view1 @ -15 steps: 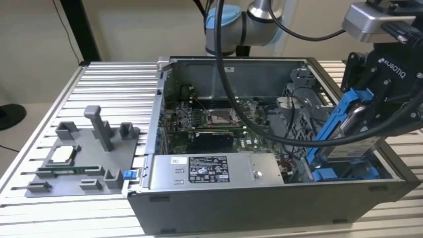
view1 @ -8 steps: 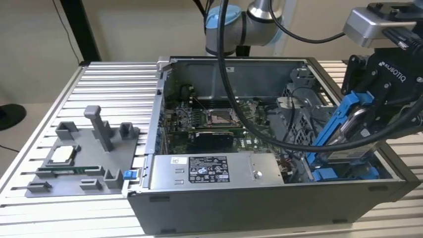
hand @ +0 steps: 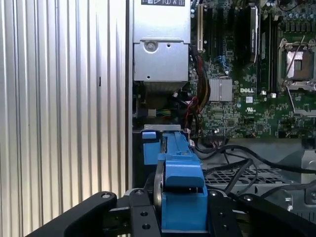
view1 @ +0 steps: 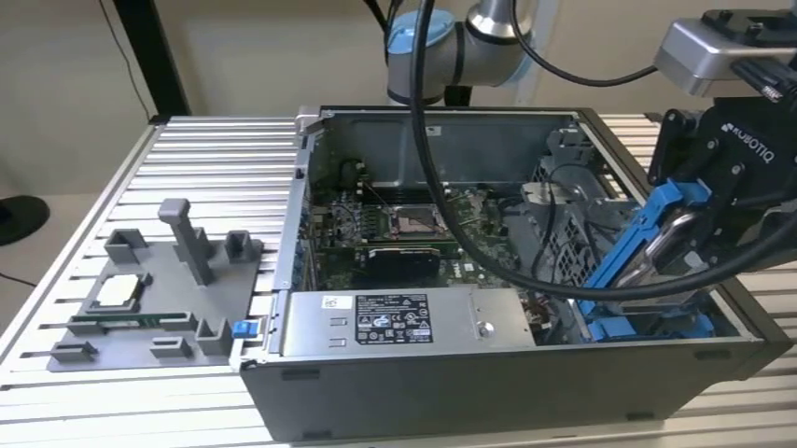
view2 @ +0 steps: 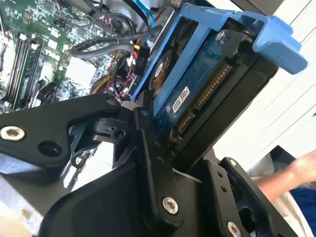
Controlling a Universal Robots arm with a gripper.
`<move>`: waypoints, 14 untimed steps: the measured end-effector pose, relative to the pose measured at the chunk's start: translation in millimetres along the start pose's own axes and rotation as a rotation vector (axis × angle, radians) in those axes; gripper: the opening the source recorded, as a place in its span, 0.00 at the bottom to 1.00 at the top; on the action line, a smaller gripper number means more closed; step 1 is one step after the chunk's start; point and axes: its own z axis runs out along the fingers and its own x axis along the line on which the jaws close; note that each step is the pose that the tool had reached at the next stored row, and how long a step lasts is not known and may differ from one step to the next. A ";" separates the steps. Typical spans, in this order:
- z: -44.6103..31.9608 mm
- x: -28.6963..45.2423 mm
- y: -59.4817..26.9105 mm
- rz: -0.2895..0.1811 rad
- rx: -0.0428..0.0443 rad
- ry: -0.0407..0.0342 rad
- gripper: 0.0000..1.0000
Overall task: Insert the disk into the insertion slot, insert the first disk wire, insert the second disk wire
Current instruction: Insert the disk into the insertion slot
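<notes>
Blue-framed, the disk [view1: 644, 233] is clenched on edge in the gripper [hand: 180, 213], tilted over the insertion slot [view1: 650, 328] of the open computer case [view1: 498, 397] on the table [view1: 212, 149].

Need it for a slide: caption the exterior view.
Claw holds the blue-framed disk tilted over the insertion slot in the open computer case.

Bright, even light; soft shadows

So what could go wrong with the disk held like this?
The disk sits tilted in the gripper, so it could jam on the blue rails of the insertion slot. The thick black cable looping into the case may snag. A person's hand is close by.
</notes>
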 end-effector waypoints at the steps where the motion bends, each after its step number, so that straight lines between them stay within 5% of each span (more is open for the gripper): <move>1: 0.1 0.1 0.0 0.005 0.0001 -0.0004 0.00; 13: 14.7 0.7 -0.7 0.052 0.0021 -0.0026 0.00; 14: 14.7 0.7 -0.7 0.052 0.0021 -0.0024 1.00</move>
